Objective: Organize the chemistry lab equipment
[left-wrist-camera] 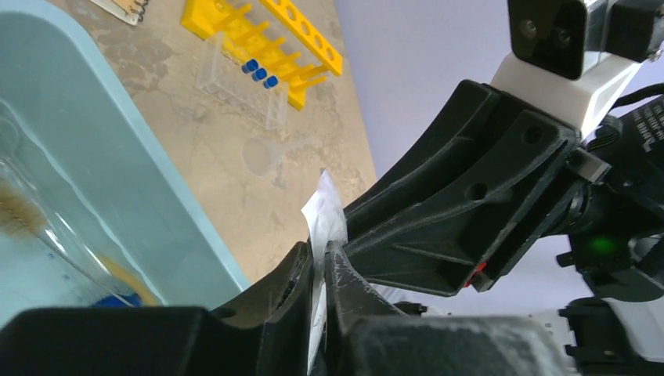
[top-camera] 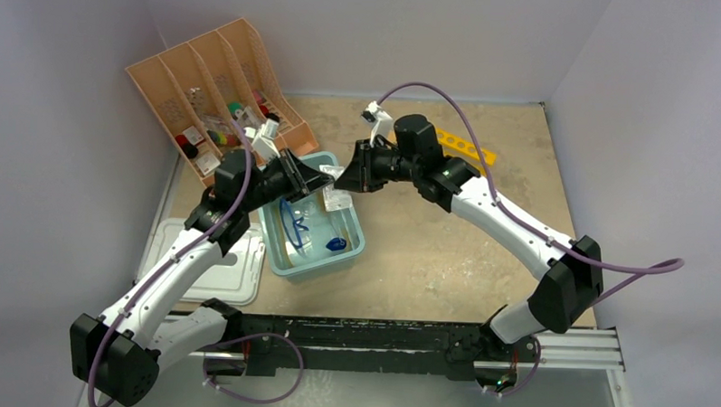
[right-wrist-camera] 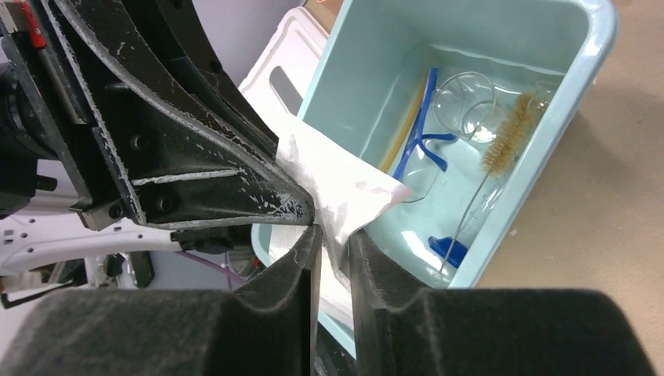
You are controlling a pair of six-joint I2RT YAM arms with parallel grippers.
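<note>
Left gripper [left-wrist-camera: 319, 262]: jaws narrow, pinching the lower edge of a small white packet [left-wrist-camera: 325, 211] that stands up between them.
Right gripper [right-wrist-camera: 333, 243]: jaws close together on the same packet, whose crumpled body spreads above the fingertips.
Packet's place: held in the air between the two grippers, tip to tip, over the far end of the pale teal tub [top-camera: 311, 270].
Tub contents: blue-rimmed goggles [right-wrist-camera: 419, 133], a wire-handled brush [right-wrist-camera: 505, 133] and a clear cylinder [right-wrist-camera: 478, 200] with a blue base lying on the bottom.
Test tubes [left-wrist-camera: 258, 70]: blue-capped, in a clear holder just beside the yellow rack [left-wrist-camera: 297, 31] on the surface [top-camera: 446, 243].
Peach organiser [top-camera: 207, 80]: far left corner, small things in its slots.
White lid [top-camera: 219, 271]: flat on the surface, against the tub's left side.
</note>
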